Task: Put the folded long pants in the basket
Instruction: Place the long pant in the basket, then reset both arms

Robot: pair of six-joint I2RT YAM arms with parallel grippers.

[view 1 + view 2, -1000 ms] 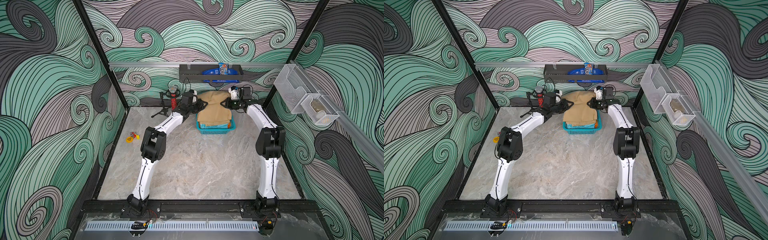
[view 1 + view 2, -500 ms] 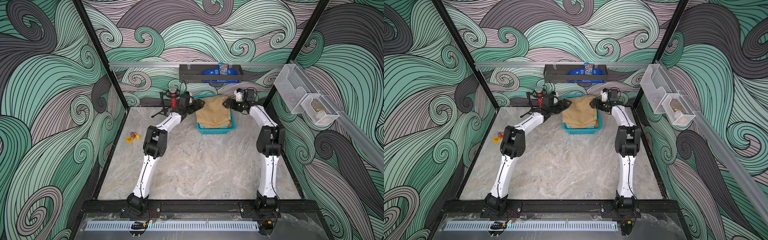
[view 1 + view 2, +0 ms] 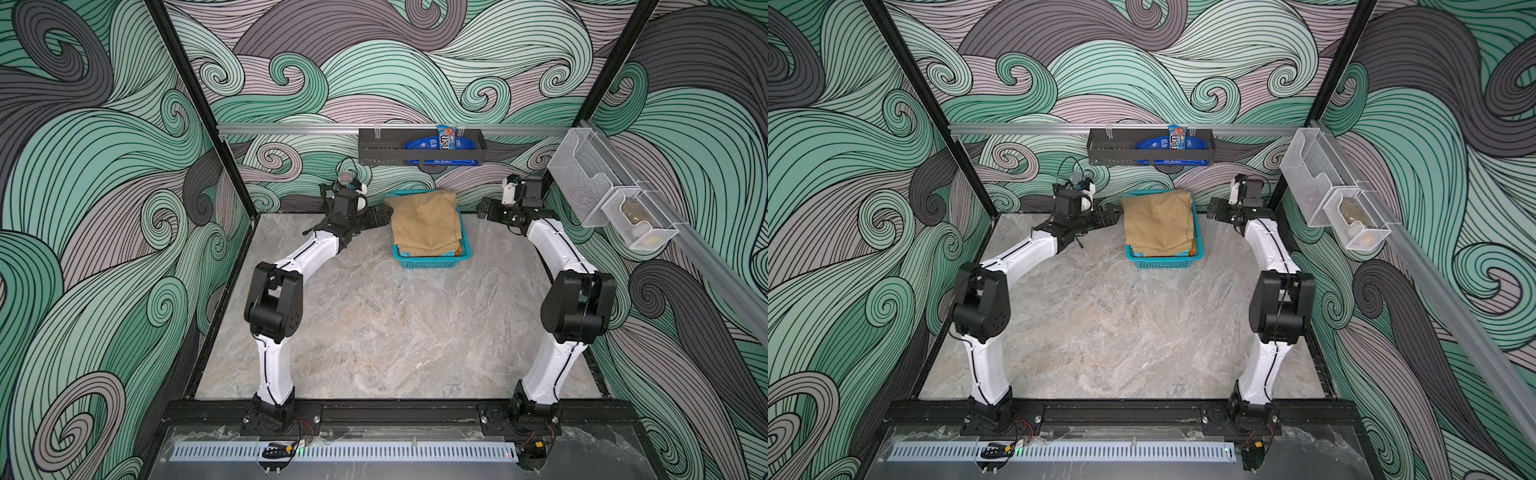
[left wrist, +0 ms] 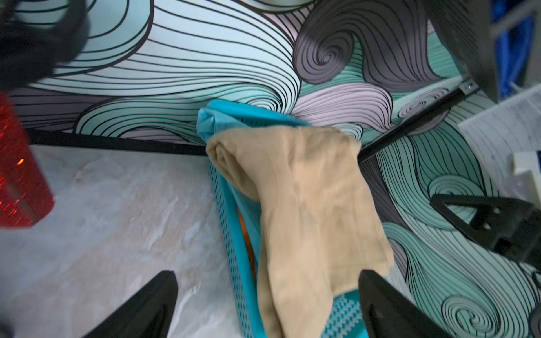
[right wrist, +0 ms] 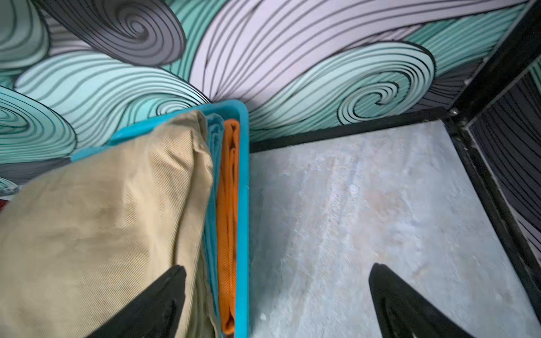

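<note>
Gaping wide, left pincer (image 3: 384,215) sits just beside the basket (image 3: 432,261) on its left side, nothing held; right pincer (image 3: 484,209) also spread wide, empty, near the basket's right side, apart from it; basket stands at the far edge of the surface (image 3: 374,324), about mid-width, against the back wall; folded tan pants (image 3: 426,222) lie on top of the stack inside, overhanging the rim on the left; turquoise pants (image 5: 211,187) and orange pants (image 5: 228,210) underneath, edges showing along the right wall in the right wrist view; red object (image 4: 17,172) blurred in the left wrist view.
</note>
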